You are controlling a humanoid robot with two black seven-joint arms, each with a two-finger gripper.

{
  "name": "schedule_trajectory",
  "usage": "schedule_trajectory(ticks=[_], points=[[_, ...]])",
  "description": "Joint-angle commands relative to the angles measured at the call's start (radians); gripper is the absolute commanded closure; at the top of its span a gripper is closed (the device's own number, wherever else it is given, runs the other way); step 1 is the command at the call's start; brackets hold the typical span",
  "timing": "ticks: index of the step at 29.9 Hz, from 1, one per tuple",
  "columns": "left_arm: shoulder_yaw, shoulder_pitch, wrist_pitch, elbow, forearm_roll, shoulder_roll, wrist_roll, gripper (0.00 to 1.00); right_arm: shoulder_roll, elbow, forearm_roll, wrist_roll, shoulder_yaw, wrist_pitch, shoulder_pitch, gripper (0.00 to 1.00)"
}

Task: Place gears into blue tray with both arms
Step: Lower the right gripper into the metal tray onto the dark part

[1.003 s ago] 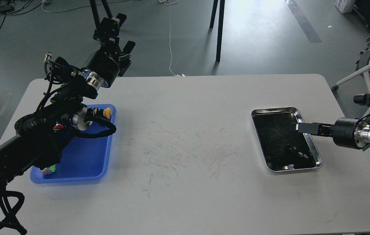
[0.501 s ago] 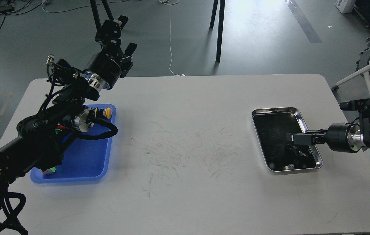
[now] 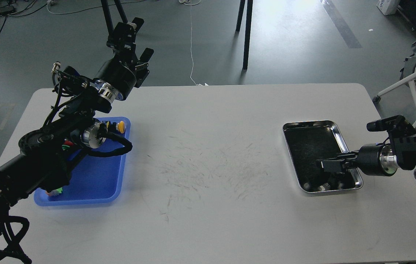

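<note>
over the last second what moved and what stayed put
The right gripper swept toward the near end of the steel tray, dipping over the gears; no grasp visible. The left gripper barely shifted. The blue tray stayed put.

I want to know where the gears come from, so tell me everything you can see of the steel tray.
The steel tray is a shiny rectangular metal pan with rounded corners, a low raised rim and a dark bottom. It lies flat on the right part of the white table, its long side running away from the camera at a slight slant. A few small pale pieces lie at its near end, too small to make out. The right gripper reaches in over its near half; contact cannot be told.
</note>
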Motion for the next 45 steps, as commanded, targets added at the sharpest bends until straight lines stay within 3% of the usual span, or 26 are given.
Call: schedule_trajectory(ticks=[1, 11, 17, 26, 36, 45], points=[[0.001, 0.001, 0.002, 0.000, 0.000, 0.000, 0.000, 0.02, 0.002, 0.001, 0.000, 0.002, -0.029, 0.000, 0.018, 0.18], [0.001, 0.007, 0.002, 0.000, 0.000, 0.003, 0.000, 0.02, 0.002, -0.002, 0.000, 0.002, -0.083, 0.002, 0.057, 0.26], [0.001, 0.008, 0.002, 0.000, -0.002, 0.006, 0.000, 0.02, 0.002, -0.001, -0.002, 0.002, -0.100, 0.006, 0.067, 0.39], [0.001, 0.008, 0.002, -0.001, -0.002, 0.006, 0.000, 0.02, 0.000, 0.001, -0.002, 0.002, -0.101, 0.025, 0.071, 0.48], [0.001, 0.010, 0.002, -0.001, -0.002, 0.009, 0.000, 0.02, 0.002, 0.002, -0.003, 0.009, -0.101, 0.040, 0.084, 0.65], [0.001, 0.020, 0.002, -0.001, 0.000, 0.009, 0.000, 0.02, 0.002, 0.002, -0.003, 0.011, -0.101, 0.046, 0.084, 0.71]])
